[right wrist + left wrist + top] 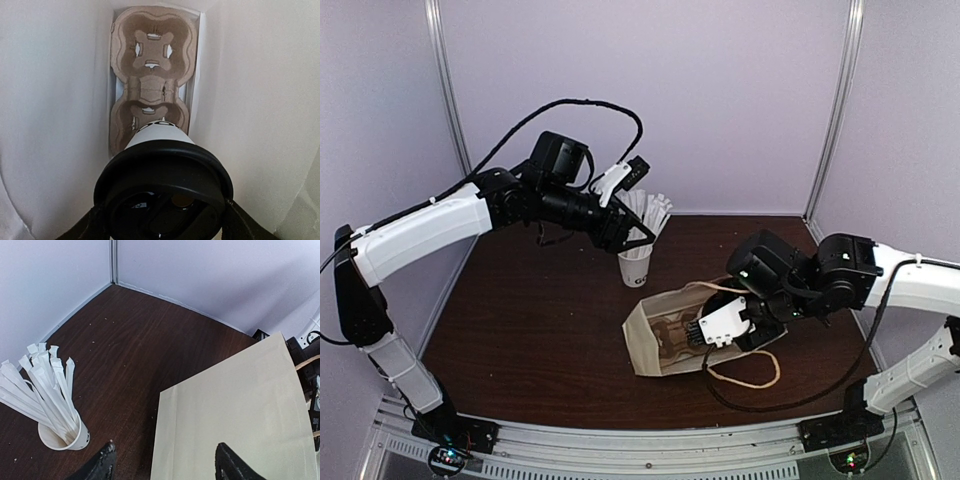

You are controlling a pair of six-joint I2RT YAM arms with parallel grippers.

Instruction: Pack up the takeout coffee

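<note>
The takeout coffee, a white paper cup (159, 134) with a black lid (162, 192), lies pointing into the open paper bag (60, 100). My right gripper (162, 222) is shut on the cup at the lid, one finger on each side. The cup's base sits just in front of the near pocket of the brown pulp tray (150, 75) at the bag's bottom. In the top view the right gripper (694, 332) reaches into the mouth of the bag (655, 350), which stands upright; the cup is hidden there. My left gripper (165, 465) is open and empty above the table.
A white cup full of wrapped sticks (635, 262) stands behind the bag, under the left gripper (632, 235); it also shows in the left wrist view (65, 432). The bag's flat side (230, 410) and its rope handles (750, 372) lie at the right. Walls enclose the dark table (520, 320).
</note>
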